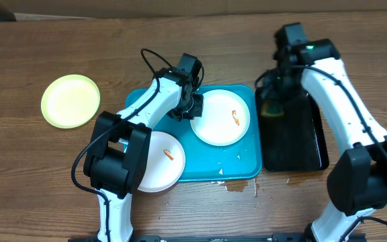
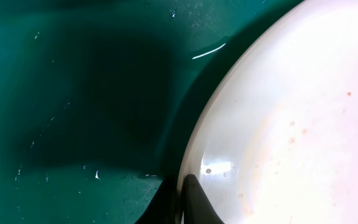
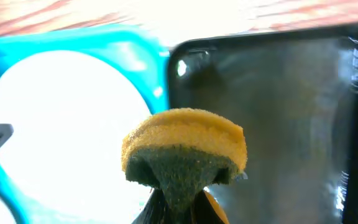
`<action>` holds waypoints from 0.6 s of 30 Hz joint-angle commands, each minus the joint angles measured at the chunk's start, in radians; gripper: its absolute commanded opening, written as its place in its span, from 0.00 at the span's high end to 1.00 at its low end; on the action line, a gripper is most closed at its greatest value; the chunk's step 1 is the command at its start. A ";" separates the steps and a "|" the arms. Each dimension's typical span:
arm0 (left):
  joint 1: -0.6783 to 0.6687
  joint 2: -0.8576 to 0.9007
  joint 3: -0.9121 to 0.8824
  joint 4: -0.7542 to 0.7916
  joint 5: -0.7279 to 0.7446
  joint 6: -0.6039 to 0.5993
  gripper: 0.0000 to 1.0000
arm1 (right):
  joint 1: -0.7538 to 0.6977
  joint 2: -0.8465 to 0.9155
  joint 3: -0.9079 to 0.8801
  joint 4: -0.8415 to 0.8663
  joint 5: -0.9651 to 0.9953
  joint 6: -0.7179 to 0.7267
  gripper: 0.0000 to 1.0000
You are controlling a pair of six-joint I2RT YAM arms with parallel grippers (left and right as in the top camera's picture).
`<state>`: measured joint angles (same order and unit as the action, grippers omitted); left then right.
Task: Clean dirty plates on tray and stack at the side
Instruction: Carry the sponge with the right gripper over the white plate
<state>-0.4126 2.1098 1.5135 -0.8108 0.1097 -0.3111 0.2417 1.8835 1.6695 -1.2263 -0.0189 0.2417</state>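
Note:
On the turquoise tray [image 1: 252, 160] lie two white plates. The right one [image 1: 222, 118] carries an orange smear, and my left gripper [image 1: 192, 107] is shut on its left rim. In the left wrist view that rim [image 2: 191, 155] runs between the dark fingers [image 2: 196, 200], one on its left and one on its right. The other white plate [image 1: 157, 161], also smeared, overhangs the tray's front left corner. A pale plate with a lime-green rim [image 1: 70, 101] rests on the table at the far left. My right gripper [image 3: 179, 210] is shut on a yellow-and-green sponge [image 3: 185, 152] over the black tray [image 3: 272, 106].
The narrow black tray [image 1: 294, 144] lies right of the turquoise one. Small wet patches [image 1: 237, 185] mark the wooden table by the tray's front edge. My left arm crosses over the front left plate.

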 commanded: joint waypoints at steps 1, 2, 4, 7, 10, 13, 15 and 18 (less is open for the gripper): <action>-0.007 0.004 -0.006 -0.002 -0.013 0.027 0.96 | 0.087 -0.008 -0.005 0.029 0.051 -0.007 0.96; -0.007 0.004 -0.006 -0.002 -0.013 0.027 0.96 | 0.111 -0.007 -0.015 0.045 0.082 -0.007 0.96; -0.007 0.004 -0.006 -0.001 -0.013 0.027 0.96 | 0.150 -0.007 -0.038 0.075 0.151 -0.006 0.96; -0.007 0.004 -0.006 -0.001 -0.013 0.027 0.96 | 0.195 -0.007 -0.086 0.138 0.243 -0.006 0.96; -0.007 0.004 -0.006 -0.001 -0.013 0.027 0.96 | 0.218 -0.007 -0.145 0.201 0.282 -0.006 0.96; -0.007 0.004 -0.006 0.000 -0.013 0.027 0.96 | 0.223 -0.007 -0.225 0.281 0.288 -0.006 0.96; -0.007 0.004 -0.006 0.000 -0.013 0.027 0.96 | 0.223 -0.007 -0.267 0.337 0.288 -0.006 0.96; -0.007 0.004 -0.006 0.001 -0.013 0.027 0.96 | 0.223 -0.007 -0.325 0.415 0.288 -0.006 0.96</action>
<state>-0.4126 2.1098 1.5135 -0.8104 0.1104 -0.3111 0.4652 1.8835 1.3991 -0.8700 0.2359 0.2340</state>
